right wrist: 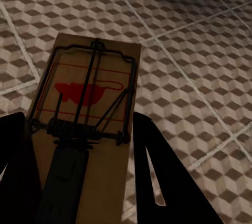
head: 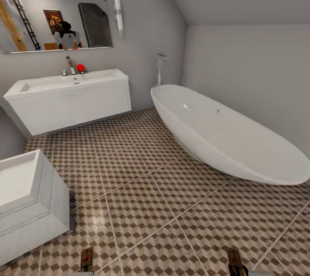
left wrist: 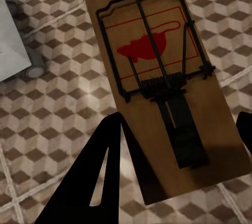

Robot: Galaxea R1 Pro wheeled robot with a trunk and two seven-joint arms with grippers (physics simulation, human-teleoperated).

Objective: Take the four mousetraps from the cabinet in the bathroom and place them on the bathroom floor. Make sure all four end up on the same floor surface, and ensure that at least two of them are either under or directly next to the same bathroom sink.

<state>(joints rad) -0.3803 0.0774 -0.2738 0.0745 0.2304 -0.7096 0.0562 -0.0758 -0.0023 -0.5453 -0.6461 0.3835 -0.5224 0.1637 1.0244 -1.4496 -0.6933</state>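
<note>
- both mousetraps (head: 87, 260) (head: 235, 262) are cut by the head view's bottom edge
- bathtub (head: 224, 134) runs off right

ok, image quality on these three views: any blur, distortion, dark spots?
Head view: wide-angle bend, sink and bathtub lean outward; wall light by the mirror smeared; even, soft lighting. Left wrist view: sharp on the mousetrap, end effector fingers plain black silhouettes. Right wrist view: dimmer, trap near end in shadow, fingers black; floor pattern crisp.
</note>
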